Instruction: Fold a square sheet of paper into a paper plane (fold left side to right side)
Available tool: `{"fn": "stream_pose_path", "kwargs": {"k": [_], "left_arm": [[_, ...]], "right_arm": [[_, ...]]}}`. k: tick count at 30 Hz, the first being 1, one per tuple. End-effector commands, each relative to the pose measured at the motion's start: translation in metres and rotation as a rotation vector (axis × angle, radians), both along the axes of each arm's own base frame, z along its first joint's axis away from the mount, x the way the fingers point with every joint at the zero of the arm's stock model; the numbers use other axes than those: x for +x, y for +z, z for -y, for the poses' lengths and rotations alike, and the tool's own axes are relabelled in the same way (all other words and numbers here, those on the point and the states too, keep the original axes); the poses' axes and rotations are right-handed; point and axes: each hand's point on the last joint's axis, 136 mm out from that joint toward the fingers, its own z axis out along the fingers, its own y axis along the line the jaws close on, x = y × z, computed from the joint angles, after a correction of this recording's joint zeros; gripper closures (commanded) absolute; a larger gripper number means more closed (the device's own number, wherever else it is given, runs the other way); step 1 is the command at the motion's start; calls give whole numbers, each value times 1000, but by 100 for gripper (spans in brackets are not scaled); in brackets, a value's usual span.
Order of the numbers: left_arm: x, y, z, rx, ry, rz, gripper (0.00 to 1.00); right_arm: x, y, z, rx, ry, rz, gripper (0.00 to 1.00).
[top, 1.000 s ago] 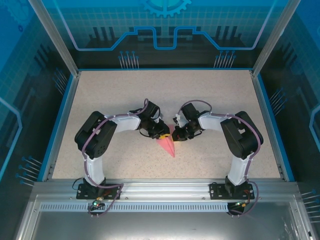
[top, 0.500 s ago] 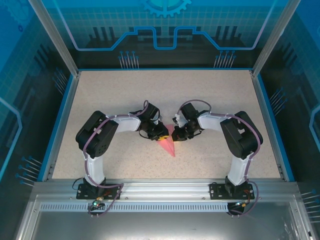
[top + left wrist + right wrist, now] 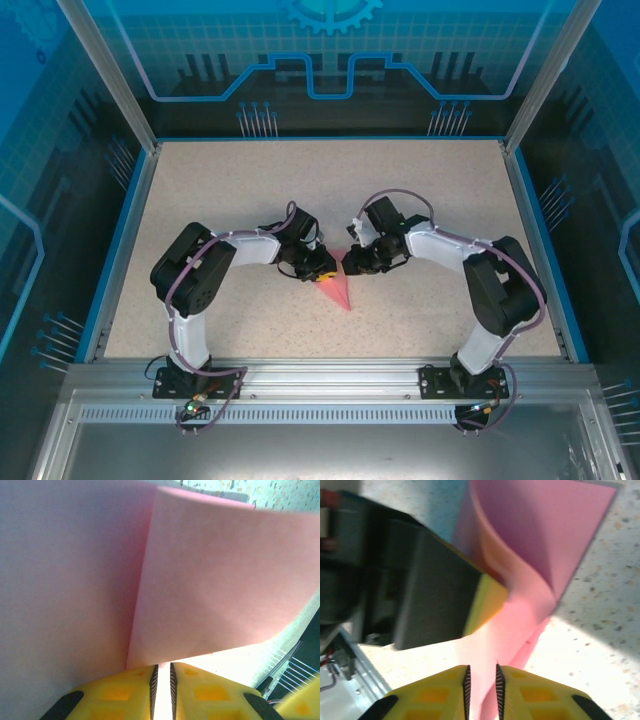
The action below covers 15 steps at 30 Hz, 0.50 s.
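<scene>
At the centre of the table [image 3: 250, 190], find the paper plane [image 3: 338, 290], tip toward the arm bases, wide end curled up between left gripper [image 3: 322, 270] and right gripper [image 3: 355, 265]. From the left wrist, see jaws a sliver apart at the paper's edge; cannot tell whether pinching. From the right wrist, see pink paper running between near-closed jaws; cannot tell whether clamped.

Table [image 3: 200, 200]: speckled beige top, blue border along both sides and the back.
On it: one pink paper plane [image 3: 338, 292], right in the middle, nose aimed at the near edge.
</scene>
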Motion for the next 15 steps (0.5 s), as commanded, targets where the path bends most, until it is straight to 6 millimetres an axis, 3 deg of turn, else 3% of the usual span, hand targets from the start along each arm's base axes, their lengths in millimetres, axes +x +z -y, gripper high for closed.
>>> {"fn": "stream_pose_path", "kwargs": {"k": [1,8,15], "left_arm": [[-26,-36,-25,135,20,-105,81],[-26,-36,-25,134,19,-106,82],[-26,-34,-25,134,18,-103,82]], "right_arm": [[-40,0,-15,61,81,-101,81],[-67,-23,-33,50,147,-198,83],[-71,-45,-24,-17,136,-224,83]]}}
